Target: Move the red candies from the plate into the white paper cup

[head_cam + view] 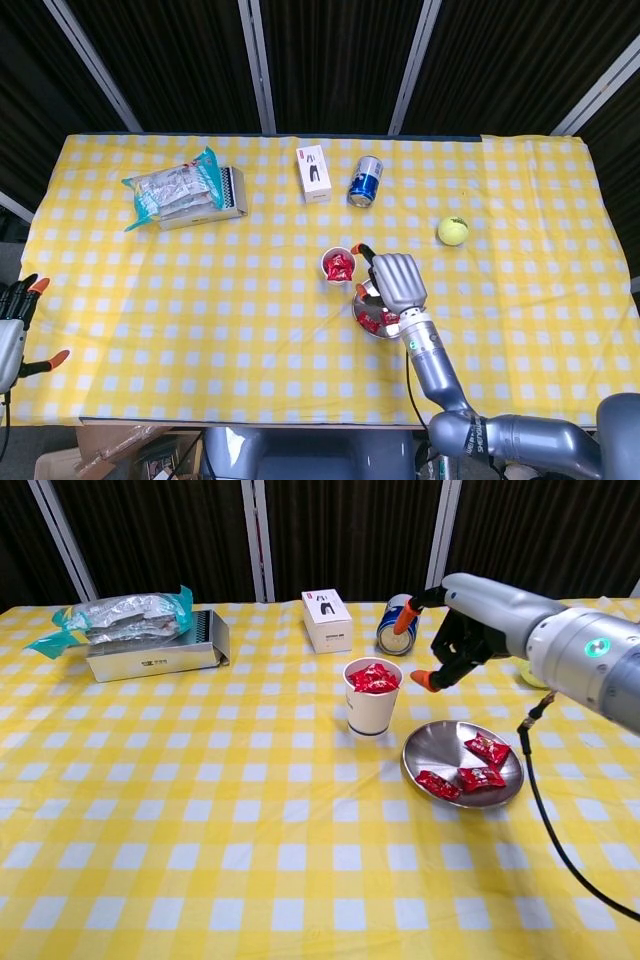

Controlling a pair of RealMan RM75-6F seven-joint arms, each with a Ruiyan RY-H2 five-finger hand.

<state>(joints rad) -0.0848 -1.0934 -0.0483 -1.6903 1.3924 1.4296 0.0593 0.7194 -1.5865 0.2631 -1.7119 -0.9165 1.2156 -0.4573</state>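
Above the plate our right hand hangs in the air, just right of the cup, fingers loosely apart and holding nothing that we can see. From the head view the same hand covers part of the plate. Our left hand sits at the near left edge of the table, idle, fingers spread and empty.

Some candies already lie heaped in the cup, level with its rim. Three candies are left on the plate: one at the far right, two toward the near side, close together and perhaps touching.

We judge the step in hand to be going down for the next candy. The far-right piece looks the easiest, since it lies apart from the others. We would lower the hand straight down onto it, pinch the wrapper between thumb and a finger, and keep the push light so the shiny plate does not slide or tip. Lift clear before moving left, so our fingers do not knock the cup. Since the cup is nearly full, we should release low over its middle, or the candy may roll off the heap.
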